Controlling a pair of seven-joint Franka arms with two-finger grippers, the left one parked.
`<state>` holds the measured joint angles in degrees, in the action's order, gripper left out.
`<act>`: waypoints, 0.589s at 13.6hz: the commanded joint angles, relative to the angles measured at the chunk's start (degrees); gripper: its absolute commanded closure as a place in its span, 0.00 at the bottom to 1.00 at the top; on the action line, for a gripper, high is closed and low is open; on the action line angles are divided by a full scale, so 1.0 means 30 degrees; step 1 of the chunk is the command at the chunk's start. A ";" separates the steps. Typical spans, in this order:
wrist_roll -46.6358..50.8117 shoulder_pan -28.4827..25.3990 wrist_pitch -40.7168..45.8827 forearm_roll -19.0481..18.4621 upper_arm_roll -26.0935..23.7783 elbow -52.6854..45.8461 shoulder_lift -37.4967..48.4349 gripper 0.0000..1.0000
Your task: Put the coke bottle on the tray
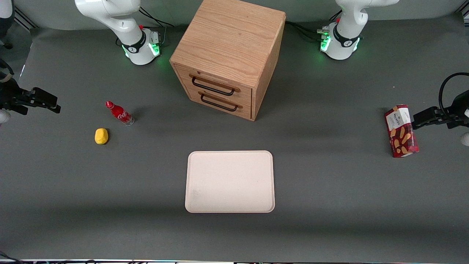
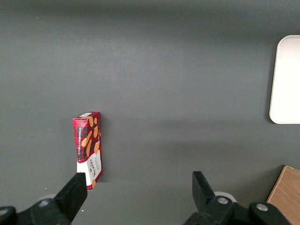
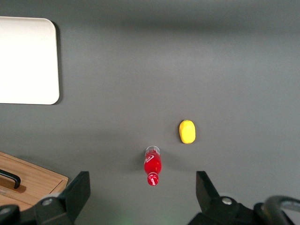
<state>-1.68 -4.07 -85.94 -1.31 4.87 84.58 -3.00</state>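
Note:
The coke bottle (image 1: 119,113) stands upright on the grey table, with a red cap, a red label and a clear base. It also shows in the right wrist view (image 3: 153,165). The cream-white tray (image 1: 229,181) lies flat and empty, nearer the front camera than the wooden cabinet; one end shows in the right wrist view (image 3: 28,61). My right gripper (image 1: 55,106) hangs above the working arm's end of the table, off to the side of the bottle and apart from it. In the right wrist view the gripper (image 3: 142,190) is open wide and empty, with the bottle below between its fingers.
A yellow lemon-like object (image 1: 101,136) lies beside the bottle, slightly nearer the front camera. A wooden two-drawer cabinet (image 1: 229,55) stands mid-table, farther from the camera than the tray. A red snack box (image 1: 401,131) stands toward the parked arm's end.

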 commanded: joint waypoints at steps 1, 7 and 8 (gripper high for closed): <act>-0.0202 -0.0196 0.0403 0.0349 0.0252 -0.0274 0.0092 0.00; -0.0347 -0.0225 0.0548 0.0348 0.0223 -0.0129 0.0296 0.00; -0.0203 -0.0255 0.1072 0.0348 0.0223 0.0047 0.0732 0.00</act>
<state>-1.68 -4.10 -85.07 -1.31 4.87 84.44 -2.87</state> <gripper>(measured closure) 0.000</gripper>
